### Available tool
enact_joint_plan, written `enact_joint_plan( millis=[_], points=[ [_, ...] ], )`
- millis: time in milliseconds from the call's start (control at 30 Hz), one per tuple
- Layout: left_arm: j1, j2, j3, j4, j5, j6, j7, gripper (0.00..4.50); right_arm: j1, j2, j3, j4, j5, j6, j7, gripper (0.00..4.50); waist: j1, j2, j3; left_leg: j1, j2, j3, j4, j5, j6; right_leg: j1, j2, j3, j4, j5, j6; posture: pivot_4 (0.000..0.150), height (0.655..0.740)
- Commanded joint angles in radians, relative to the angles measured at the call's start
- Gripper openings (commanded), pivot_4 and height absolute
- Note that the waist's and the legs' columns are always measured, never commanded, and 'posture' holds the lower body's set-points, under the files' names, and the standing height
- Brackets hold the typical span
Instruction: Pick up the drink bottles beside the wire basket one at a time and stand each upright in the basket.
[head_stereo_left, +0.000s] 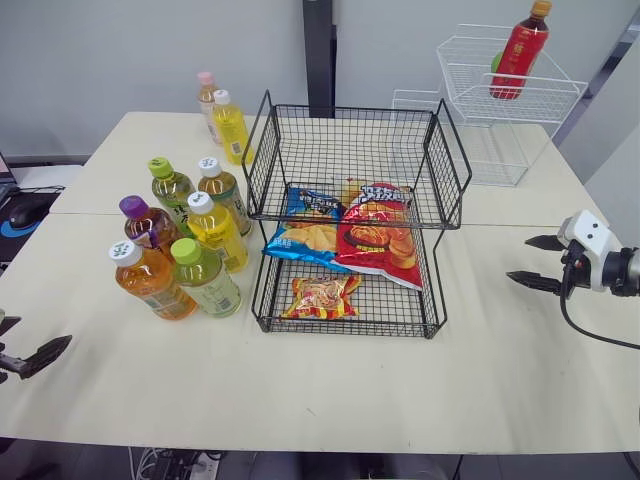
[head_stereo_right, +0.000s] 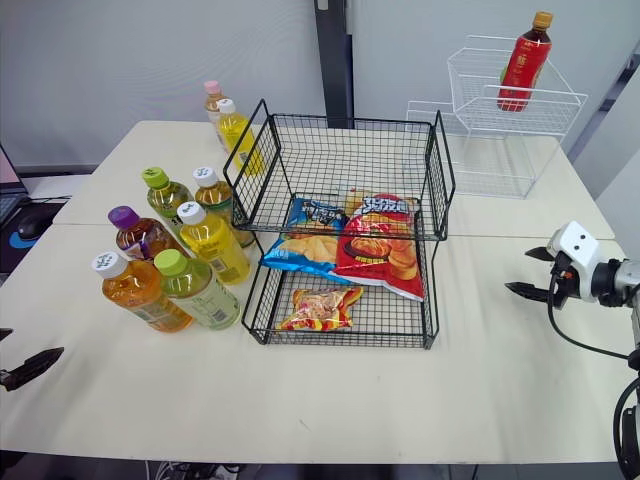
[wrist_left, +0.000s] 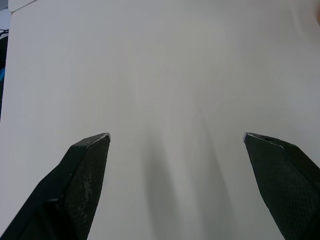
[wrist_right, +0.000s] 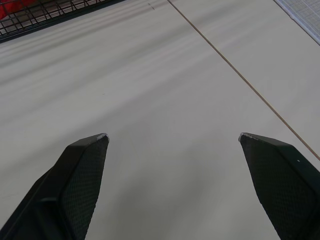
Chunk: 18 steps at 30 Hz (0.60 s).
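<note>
A black two-tier wire basket (head_stereo_left: 352, 165) stands mid-table. Left of it, several drink bottles stand upright in a cluster: an orange one (head_stereo_left: 150, 282) and a green-capped one (head_stereo_left: 206, 280) nearest, a purple-capped one (head_stereo_left: 148, 226) and a yellow one (head_stereo_left: 216, 232) behind, and more farther back, up to a yellow bottle (head_stereo_left: 232, 130). My left gripper (head_stereo_left: 40, 332) hovers open over bare table at the near left, well short of the bottles; its fingers (wrist_left: 85, 165) hold nothing. My right gripper (head_stereo_left: 518, 258) is open at the right of the basket, nothing between its fingers (wrist_right: 82, 165).
Snack bags lie in the basket's lower tier: blue (head_stereo_left: 305, 235), red (head_stereo_left: 382, 240), small orange (head_stereo_left: 322, 297). A white wire rack (head_stereo_left: 470, 140) at the back right holds a red bottle (head_stereo_left: 520, 50). A computer mouse (head_stereo_left: 25, 210) sits off the left edge.
</note>
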Motion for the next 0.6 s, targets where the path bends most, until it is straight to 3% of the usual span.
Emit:
enact_joint_plan(
  millis=[33,600],
  points=[
    [-0.011,0.015,0.029,-0.002,-0.017,-0.008,-0.012,4.46,-0.011,-0.015,-0.035,-0.027,0.013,-0.006,-0.016,4.50,0.000,0.000,0.000,0.000,0.000,0.000,0.000,0.000,0.000,0.000,0.000,0.000,0.000,0.000,0.000,0.150,0.7400],
    [-0.142,0.012,0.062,0.093,-0.110,0.008,-0.071,4.46,0.073,-0.025,-0.167,-0.055,0.059,-0.037,-0.126,4.50,0.000,0.000,0.000,0.001,0.000,0.002,0.000,0.000,0.000,0.000,0.000,0.001,0.001,0.000,0.000,0.150,0.7400]
  ],
)
